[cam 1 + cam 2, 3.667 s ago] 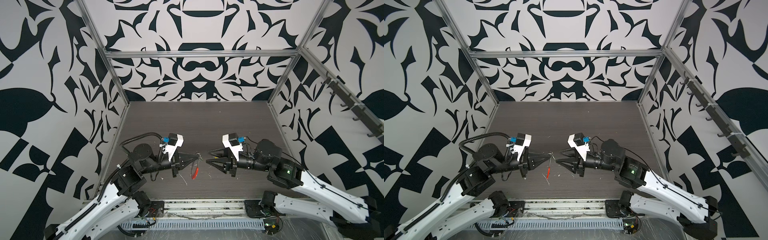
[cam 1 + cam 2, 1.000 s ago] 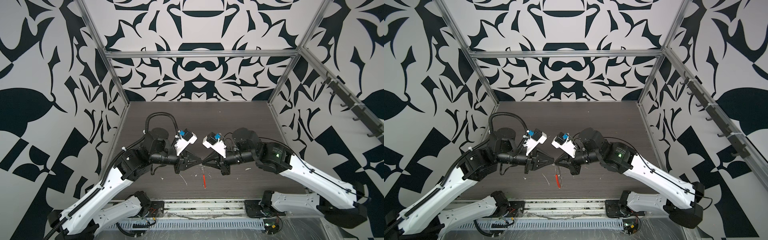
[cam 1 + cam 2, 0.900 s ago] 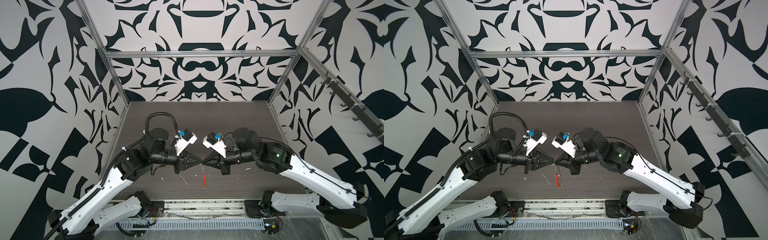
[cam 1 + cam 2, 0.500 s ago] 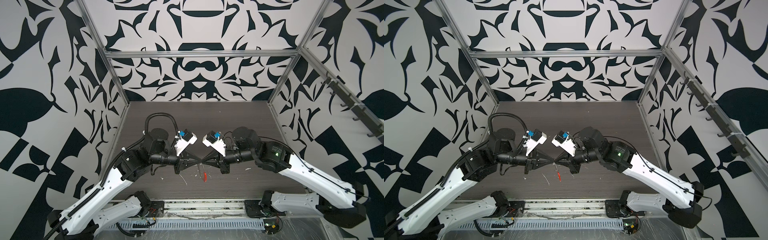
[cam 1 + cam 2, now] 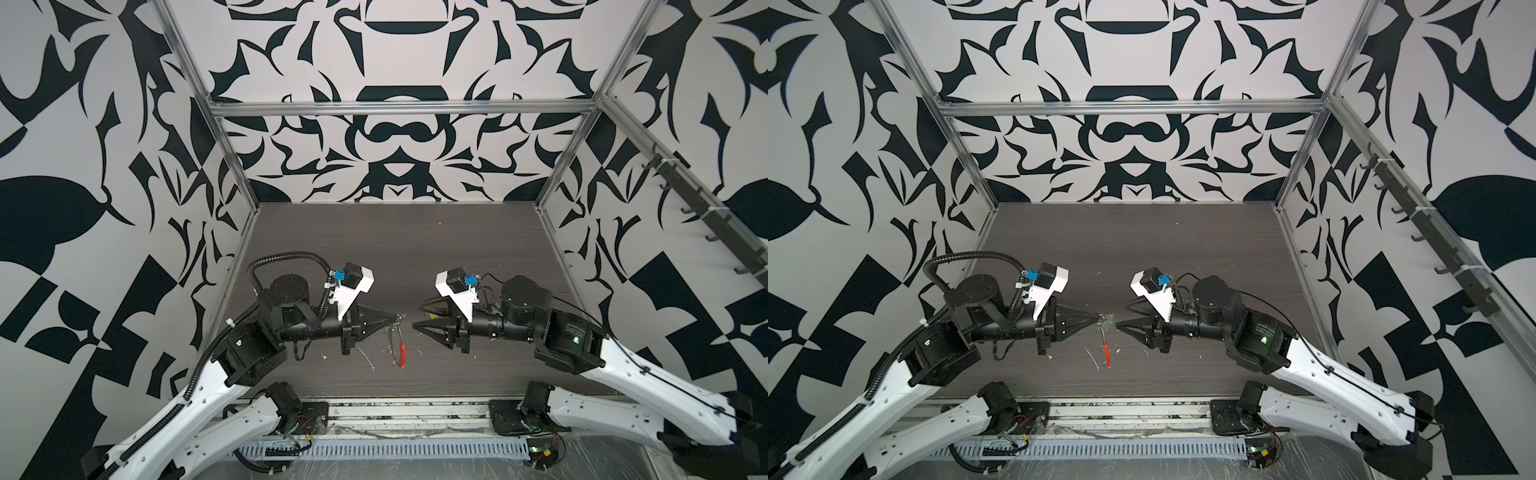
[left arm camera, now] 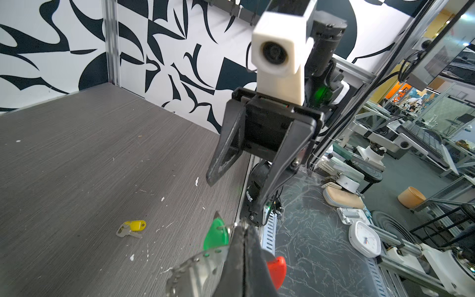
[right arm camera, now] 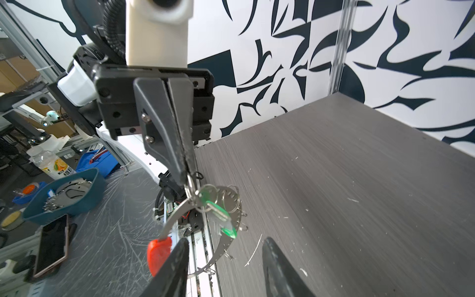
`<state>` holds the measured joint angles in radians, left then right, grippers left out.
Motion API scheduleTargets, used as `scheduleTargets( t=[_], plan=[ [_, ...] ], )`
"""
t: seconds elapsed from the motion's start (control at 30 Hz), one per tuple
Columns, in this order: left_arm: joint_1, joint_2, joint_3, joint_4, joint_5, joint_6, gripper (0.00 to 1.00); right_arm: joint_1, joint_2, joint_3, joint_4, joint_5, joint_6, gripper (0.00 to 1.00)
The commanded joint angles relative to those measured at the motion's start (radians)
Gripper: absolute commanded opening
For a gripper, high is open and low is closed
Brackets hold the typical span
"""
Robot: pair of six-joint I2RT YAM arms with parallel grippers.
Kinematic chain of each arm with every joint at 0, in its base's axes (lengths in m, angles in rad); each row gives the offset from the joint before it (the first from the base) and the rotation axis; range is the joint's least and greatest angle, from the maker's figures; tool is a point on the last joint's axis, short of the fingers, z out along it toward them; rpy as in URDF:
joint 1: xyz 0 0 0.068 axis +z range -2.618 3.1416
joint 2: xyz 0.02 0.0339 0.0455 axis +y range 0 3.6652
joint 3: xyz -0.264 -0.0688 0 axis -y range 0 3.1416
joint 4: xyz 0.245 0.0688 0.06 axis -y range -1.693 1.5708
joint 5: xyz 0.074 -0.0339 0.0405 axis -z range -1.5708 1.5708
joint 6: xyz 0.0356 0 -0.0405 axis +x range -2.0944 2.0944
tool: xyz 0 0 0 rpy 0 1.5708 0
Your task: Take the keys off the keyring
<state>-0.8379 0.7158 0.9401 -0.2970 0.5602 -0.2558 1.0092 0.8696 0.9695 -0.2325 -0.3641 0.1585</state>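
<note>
I am watching a grey wood-grain tabletop: patterned black-and-white walls are rising behind and beside it, aluminium posts standing at its far corners, a rail of dark hooks running above its right edge, a cluttered workbench showing past its front.

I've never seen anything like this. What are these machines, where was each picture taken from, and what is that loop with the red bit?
These are two robot arms, each ending in a two-fingered gripper. Two pictures look down on the whole table from a camera overhead; the other two come from a small camera on each arm's wrist, facing the opposite arm. The left gripper is shut on the keyring, a metal loop with a red sleeve, and holds it up off the table. The green key hangs on it. The yellow key lies loose on the table. The right gripper is open and empty.
</note>
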Motion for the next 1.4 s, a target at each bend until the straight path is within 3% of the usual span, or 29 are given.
scheduleTargets(
  t=[0.0,0.3,0.7,0.97,1.37],
  plan=[
    [0.000,-0.012,-0.009,0.084,0.031,-0.020,0.00,0.003,-0.001,-0.015,0.146,-0.043,0.012,0.51],
    [0.000,0.001,-0.013,0.100,0.058,-0.038,0.00,0.003,0.031,-0.006,0.168,-0.092,0.006,0.53],
    [-0.001,-0.024,-0.037,0.146,0.001,-0.055,0.00,0.004,0.043,0.006,0.159,-0.133,0.014,0.00],
    [0.000,-0.073,-0.127,0.331,-0.077,-0.115,0.00,0.004,0.068,0.008,0.156,-0.137,0.033,0.00],
    [-0.001,-0.045,-0.164,0.416,-0.101,-0.153,0.00,0.034,0.126,0.022,0.181,-0.154,0.029,0.00]
  ],
)
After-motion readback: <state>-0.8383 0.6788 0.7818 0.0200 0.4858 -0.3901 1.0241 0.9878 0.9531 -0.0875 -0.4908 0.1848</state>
